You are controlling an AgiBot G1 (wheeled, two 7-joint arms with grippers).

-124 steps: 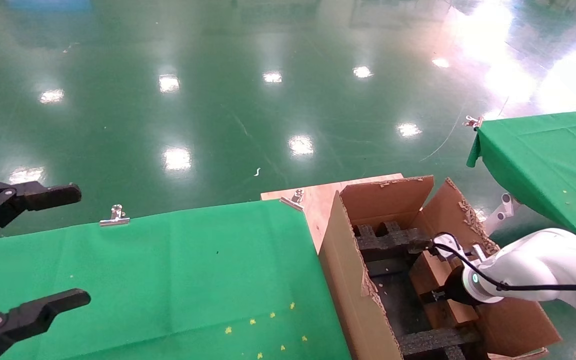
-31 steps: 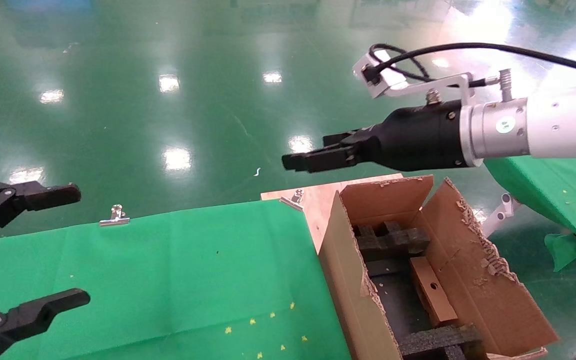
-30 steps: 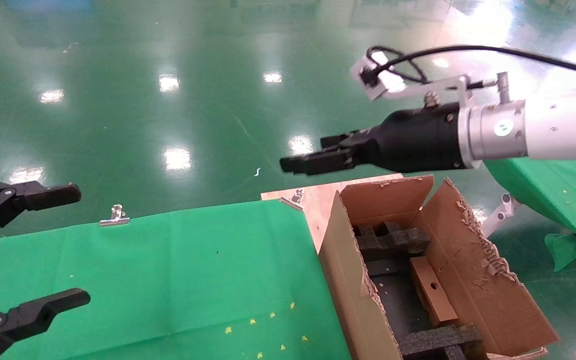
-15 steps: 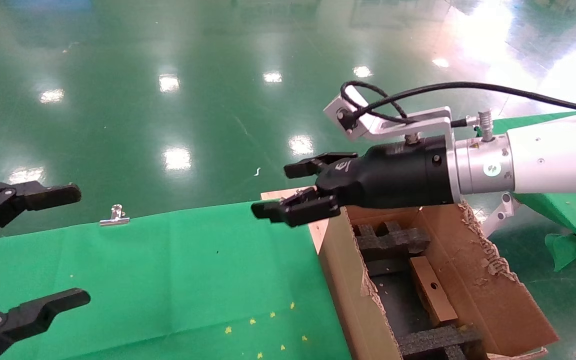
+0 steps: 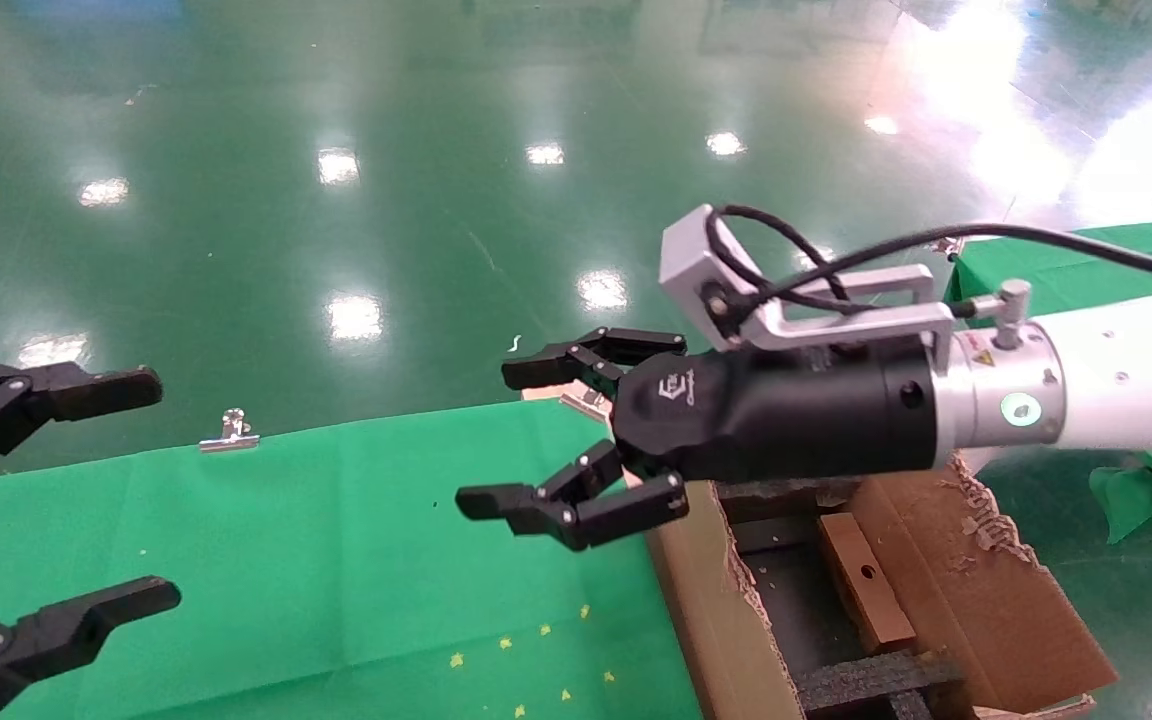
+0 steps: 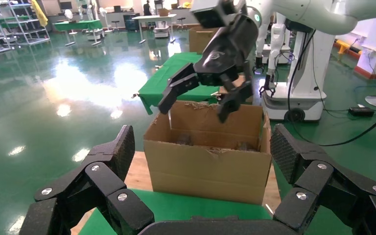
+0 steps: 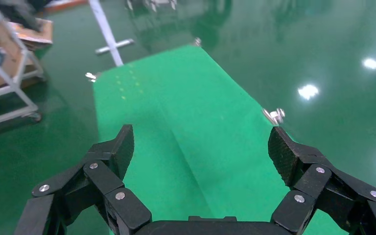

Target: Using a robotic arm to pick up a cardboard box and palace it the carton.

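The small brown cardboard box (image 5: 861, 582), with a round hole in its top, lies inside the large torn carton (image 5: 1011, 625) between black foam inserts (image 5: 871, 680). My right gripper (image 5: 486, 437) hangs open and empty in the air, above the green table's far-right corner and just left of the carton. In the left wrist view that same gripper (image 6: 194, 110) hovers over the carton (image 6: 205, 164); the box is hidden inside. In its own view the right gripper (image 7: 201, 144) shows only green cloth between its jaws. My left gripper (image 5: 156, 487) is parked open at the far left.
A green-clothed table (image 5: 336, 540) with metal clips (image 5: 231, 432) fills the lower left. A second green table (image 5: 1066, 262) stands at the right behind my right arm. The carton rests on a wooden board (image 6: 137, 171). Beyond is glossy green floor.
Four seconds ago the right gripper was down in the carton at the box. It then rose shut and empty, and in the last second dropped lower, moved left and opened. The box stays in the carton.
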